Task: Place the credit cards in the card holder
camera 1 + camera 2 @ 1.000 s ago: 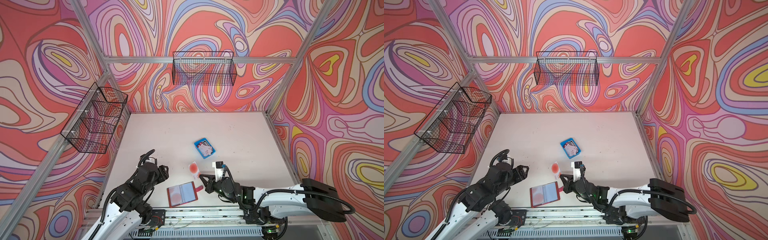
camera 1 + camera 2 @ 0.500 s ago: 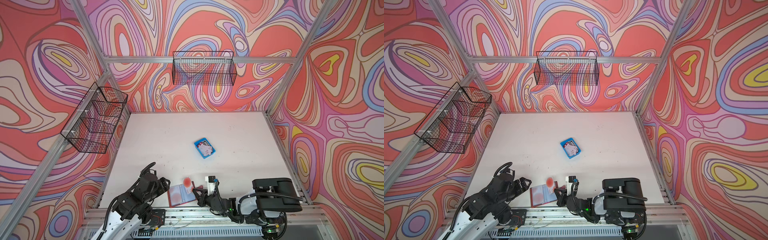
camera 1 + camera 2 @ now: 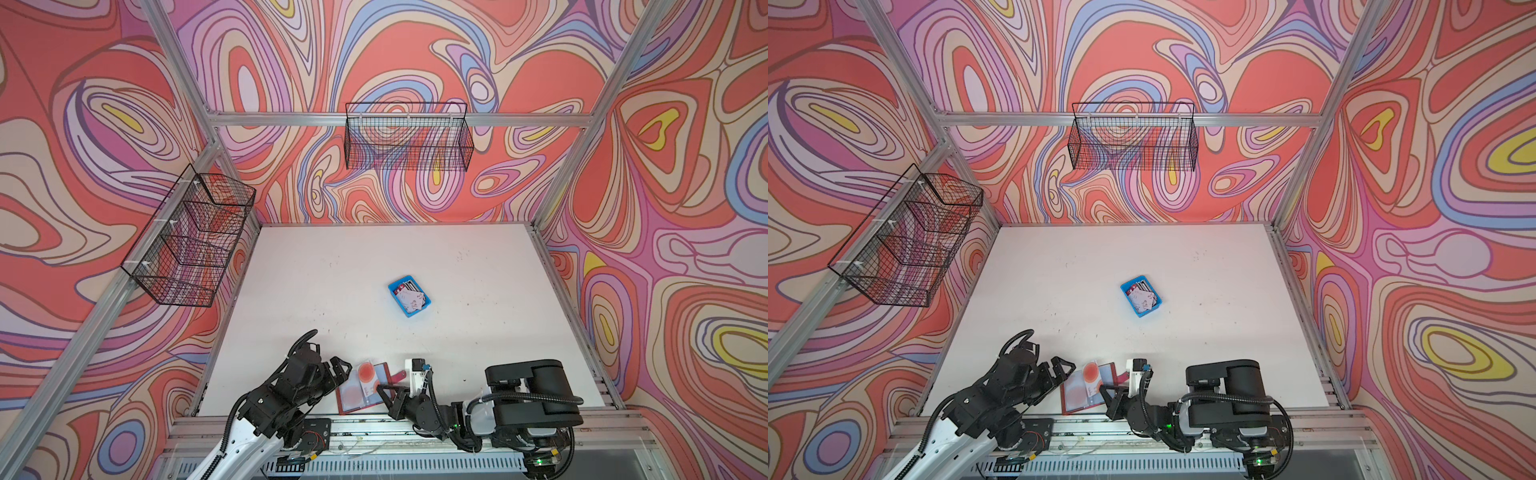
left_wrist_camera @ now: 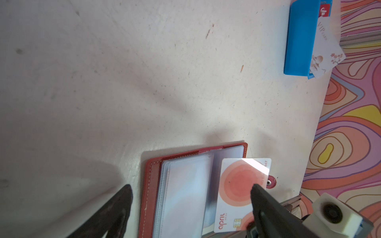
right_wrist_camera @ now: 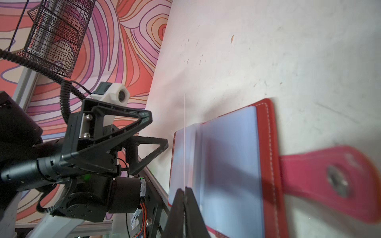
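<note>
— Where is the card holder (image 3: 353,401)?
— It lies open and flat at the middle of the worktop's (image 3: 478,299) front edge, between the two arms. Its snap tab (image 5: 329,175) sticks out toward the right arm.
— And the jaws?
— The right gripper (image 5: 185,190) has its jaws pressed together on one credit card (image 4: 237,181), held above the page on the tab's side. The left gripper (image 3: 344,374) is just beside the holder's other cover, with its jaws wide apart and nothing between them.
— What do the wrist cameras add to both top views?
— The right wrist view shows that card edge-on, as a thin pale line over the clear sleeves. I cannot tell whether it touches them. The same view shows the left gripper's triangular fingers (image 5: 148,117) standing apart. The left wrist view shows the card's face: orange rings, a gold chip and "april" in red.
— Any other writing?
— "VIP CARD" is on a white card among the other credit cards (image 4: 326,47) in the blue tray (image 4: 299,41). The red-printed card behind it is too small to read. None of this lettering is legible in the top views.
— Where is the tray?
— It is near the worktop's middle, well apart from the holder and both grippers.
</note>
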`<action>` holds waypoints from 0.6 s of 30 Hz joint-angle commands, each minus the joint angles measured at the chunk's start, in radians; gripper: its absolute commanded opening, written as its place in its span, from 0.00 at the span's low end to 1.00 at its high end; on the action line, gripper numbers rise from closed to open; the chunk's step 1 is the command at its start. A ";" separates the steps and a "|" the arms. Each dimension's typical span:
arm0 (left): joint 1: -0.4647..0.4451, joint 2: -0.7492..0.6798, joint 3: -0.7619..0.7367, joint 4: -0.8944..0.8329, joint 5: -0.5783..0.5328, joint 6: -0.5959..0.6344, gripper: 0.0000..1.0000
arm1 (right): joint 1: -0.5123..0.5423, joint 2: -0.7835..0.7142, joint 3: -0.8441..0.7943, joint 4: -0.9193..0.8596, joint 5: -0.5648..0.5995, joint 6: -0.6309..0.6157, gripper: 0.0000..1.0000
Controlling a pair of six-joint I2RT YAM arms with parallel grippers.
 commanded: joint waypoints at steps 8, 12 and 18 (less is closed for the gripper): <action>0.006 0.082 -0.037 0.135 0.051 -0.032 0.92 | 0.014 0.036 -0.012 -0.008 0.067 0.107 0.00; 0.006 0.109 -0.040 0.155 0.053 -0.029 0.92 | 0.016 0.060 0.007 -0.017 0.057 0.120 0.00; 0.006 0.124 -0.039 0.153 0.060 -0.026 0.93 | 0.022 0.069 0.016 -0.037 0.065 0.137 0.00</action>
